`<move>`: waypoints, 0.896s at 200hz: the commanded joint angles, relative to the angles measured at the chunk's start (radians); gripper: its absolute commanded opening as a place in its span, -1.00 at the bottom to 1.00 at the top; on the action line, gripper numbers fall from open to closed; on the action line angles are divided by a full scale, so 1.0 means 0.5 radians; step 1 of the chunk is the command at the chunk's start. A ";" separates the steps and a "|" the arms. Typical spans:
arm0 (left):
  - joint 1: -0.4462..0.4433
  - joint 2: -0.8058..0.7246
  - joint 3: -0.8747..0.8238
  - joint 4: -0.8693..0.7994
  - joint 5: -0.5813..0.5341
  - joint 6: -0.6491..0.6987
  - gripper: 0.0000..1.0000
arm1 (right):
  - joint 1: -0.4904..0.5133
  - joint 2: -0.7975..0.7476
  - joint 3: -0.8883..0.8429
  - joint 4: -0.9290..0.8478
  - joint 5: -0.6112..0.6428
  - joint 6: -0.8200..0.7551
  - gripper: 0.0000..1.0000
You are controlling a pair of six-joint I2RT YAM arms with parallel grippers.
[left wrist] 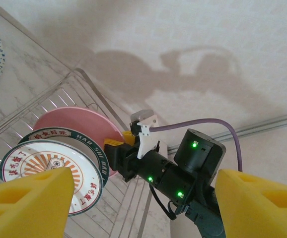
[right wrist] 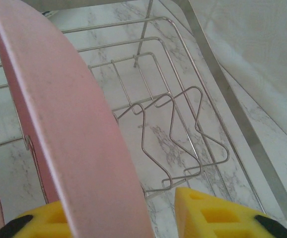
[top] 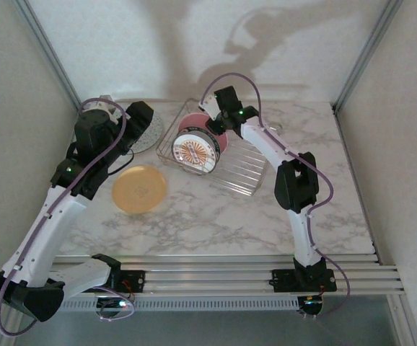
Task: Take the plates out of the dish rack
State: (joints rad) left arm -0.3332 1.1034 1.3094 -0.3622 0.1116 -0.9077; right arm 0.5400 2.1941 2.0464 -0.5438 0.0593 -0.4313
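Plates are split between table and rack from above. The orange plate (top: 140, 189) and the white speckled plate (top: 149, 137) lie flat on the table (top: 216, 223). The pink plate (top: 192, 121) and the sunburst plate (top: 196, 150) stand upright in the dish rack (top: 241, 173), with a dark-green-rimmed plate between them. The right gripper (top: 216, 121) is at the pink plate's top edge. The left gripper (top: 142, 115) hovers over the edge of the speckled plate, near the rack's left end. We judge that a wide swing with the pink plate could strike that left arm.

From the left wrist, our left fingers (left wrist: 29, 203) stand wide apart with nothing between them. Ahead, the right gripper (left wrist: 118, 141) sits at the pink plate's rim, and the sunburst plate (left wrist: 51, 166) stands close in front. We think a tilted lift could knock the sunburst plate over.

From the right wrist, the pink plate (right wrist: 59, 114) runs between the yellow fingers (right wrist: 218, 213). A gap shows beside the right-hand one, so the jaws straddle the rim without clamping it. If they close on so thin a bite of the edge, the plate may pivot or slip. Its lower part appears to sit among the rack's wires (right wrist: 183, 114), so pulling at an angle could snag one and drag the rack along.
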 commanded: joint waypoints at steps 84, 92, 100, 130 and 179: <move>-0.019 -0.042 0.028 0.079 0.013 0.045 0.49 | 0.102 0.005 0.066 0.139 0.456 0.050 -0.74; -0.020 -0.048 0.026 0.078 0.010 0.048 0.49 | 0.107 -0.006 0.057 0.153 0.463 0.044 -0.77; -0.019 -0.050 0.026 0.078 0.015 0.048 0.49 | 0.110 -0.014 0.055 0.161 0.465 0.038 -0.80; -0.018 -0.053 0.017 0.082 0.019 0.041 0.49 | 0.127 -0.060 0.055 0.180 0.491 0.010 -0.96; -0.019 -0.058 0.010 0.090 0.027 0.036 0.50 | 0.132 -0.161 0.039 0.211 0.564 -0.017 -1.00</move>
State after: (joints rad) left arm -0.3332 1.0985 1.3090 -0.3527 0.1116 -0.9043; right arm 0.6048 2.1906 2.0518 -0.5056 0.2703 -0.4278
